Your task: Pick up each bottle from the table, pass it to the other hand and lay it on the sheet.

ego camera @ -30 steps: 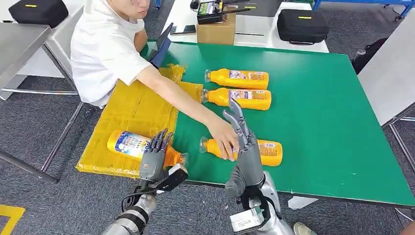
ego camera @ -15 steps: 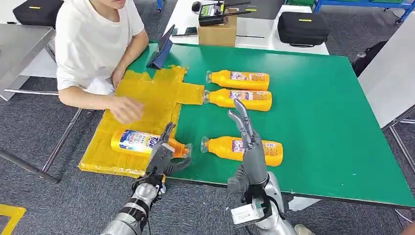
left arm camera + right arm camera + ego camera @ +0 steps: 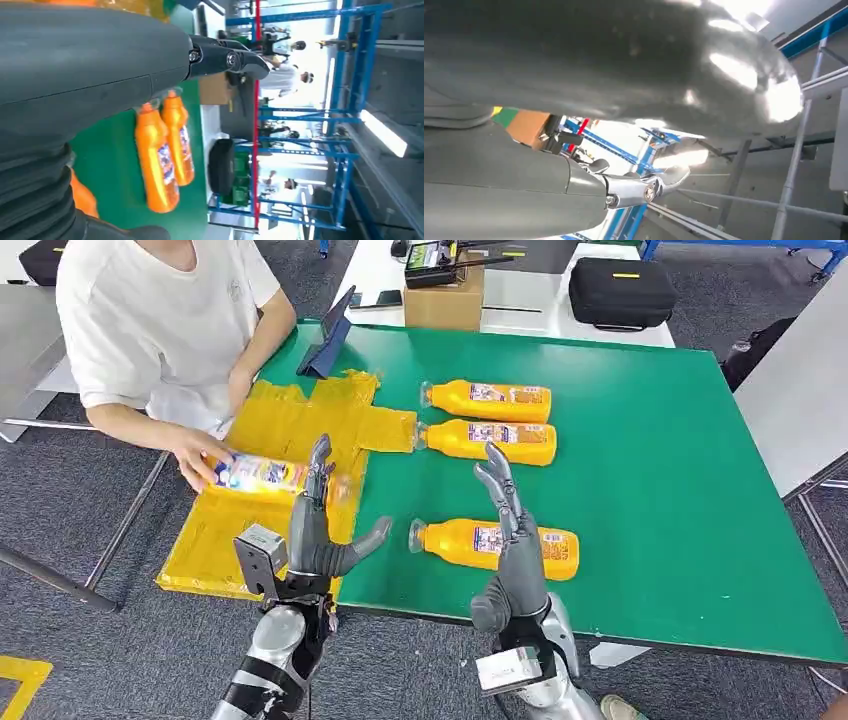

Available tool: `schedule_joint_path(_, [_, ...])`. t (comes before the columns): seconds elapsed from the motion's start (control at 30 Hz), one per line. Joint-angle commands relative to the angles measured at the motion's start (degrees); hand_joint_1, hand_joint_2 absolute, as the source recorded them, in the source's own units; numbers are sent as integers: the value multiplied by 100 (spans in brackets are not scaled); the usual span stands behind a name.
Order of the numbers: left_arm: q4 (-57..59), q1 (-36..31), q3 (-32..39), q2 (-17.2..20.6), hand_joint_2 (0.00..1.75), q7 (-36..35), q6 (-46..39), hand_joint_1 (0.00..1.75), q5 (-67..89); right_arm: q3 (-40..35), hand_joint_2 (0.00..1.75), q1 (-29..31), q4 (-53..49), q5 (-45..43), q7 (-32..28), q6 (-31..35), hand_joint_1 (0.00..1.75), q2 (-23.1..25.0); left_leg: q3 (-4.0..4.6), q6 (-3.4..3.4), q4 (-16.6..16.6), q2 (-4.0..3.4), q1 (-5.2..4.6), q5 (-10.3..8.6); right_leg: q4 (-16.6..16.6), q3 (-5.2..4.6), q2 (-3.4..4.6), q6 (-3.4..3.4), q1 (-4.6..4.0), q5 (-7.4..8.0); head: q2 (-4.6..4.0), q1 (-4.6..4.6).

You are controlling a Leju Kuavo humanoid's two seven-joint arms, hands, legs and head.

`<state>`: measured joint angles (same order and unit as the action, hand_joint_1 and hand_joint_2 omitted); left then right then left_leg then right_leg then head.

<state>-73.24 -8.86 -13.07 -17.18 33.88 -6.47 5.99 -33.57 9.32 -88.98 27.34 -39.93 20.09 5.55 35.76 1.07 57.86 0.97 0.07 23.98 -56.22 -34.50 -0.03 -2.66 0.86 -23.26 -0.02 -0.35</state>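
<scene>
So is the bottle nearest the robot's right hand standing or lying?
Lying: the bottle rests on its side on the green table, cap pointing toward the yellow sheet.

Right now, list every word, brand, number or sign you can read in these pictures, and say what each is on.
None can be read.
Labels on the three orange bottles on the green table: far bottle, middle bottle, near bottle: print too small.
Label on the bottle in the person's hand: blurred.
Screen of the device on the cardboard box: too small.
Wrist views: bottle labels blurred.
</scene>
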Motion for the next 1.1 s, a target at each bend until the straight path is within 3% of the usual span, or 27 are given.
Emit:
schedule_joint_path(0.03, [-842, 329, -150, 194, 175, 426, -470, 0, -394, 395, 0, 366, 746, 1453, 1082, 452, 0, -388, -16, -4, -5, -11, 2, 4, 6, 14, 6, 7, -3, -1, 2, 2])
schedule_joint_path(0.07, [-1080, 449, -47, 182, 175, 529, -744, 0, -500, 553, 0, 486, 1034, 1671, 1494, 295, 0, -514, -30, -5, -3, -21, 5, 12, 10, 29, 14, 10, -7, -4, 0, 0])
schedule_joint_path(0.17, [-1421, 562, 42, 240, 175, 513, -950, 0, -663, 802, 0, 651, 1518, 1690, 1213, 460, 0, -661, -16, -2, -6, -21, 4, 3, 11, 15, 11, 4, -5, 3, 2, 0])
schedule_joint_path(0.2, [-1435, 563, 121, 176, 175, 532, -1064, 0, -720, 867, 175, 660, 1596, 1848, 1299, 569, 0, -671, -35, -4, -7, -32, 5, 10, 13, 32, 18, 9, -7, -1, 2, -2])
schedule_joint_path(0.23, [-1718, 595, 413, -22, 175, 612, -1967, 0, -602, 1121, 175, 627, 1813, 1931, 1792, 357, 0, -716, -23, -3, -6, -15, 3, 4, 12, 24, 4, 7, -4, 0, 2, 2])
schedule_joint_path(0.3, [-2109, 631, 497, 73, 175, 612, -3155, 0, -362, 1433, 175, 606, 2246, 1964, 2127, -9, 0, -806, -19, -2, -2, 3, 4, 6, 10, 26, -7, 8, -5, -4, 2, 2])
schedule_joint_path(0.33, [-2395, 691, 746, 21, 175, 612, -3353, 0, -31, 1481, 175, 632, 2570, 2102, 2077, -38, 0, -886, -14, -3, -4, 2, 6, 5, 12, 22, 0, 7, -7, -1, 2, 0])
schedule_joint_path(0.63, [-2676, 837, 690, 28, 175, 612, -3353, 0, 174, 1447, 175, 946, 4043, 2356, 1966, -270, 0, -860, -15, -3, -4, -6, 3, 8, 10, 20, 9, 7, -5, -1, 2, 0])
schedule_joint_path(1.1, [-2508, 760, 578, 93, 175, 612, -3353, 0, 319, 1426, 175, 1131, 4427, 2146, 1939, -701, 0, -743, -19, -5, -3, -7, 2, 11, 4, 21, 6, 10, -4, -7, 2, 0])
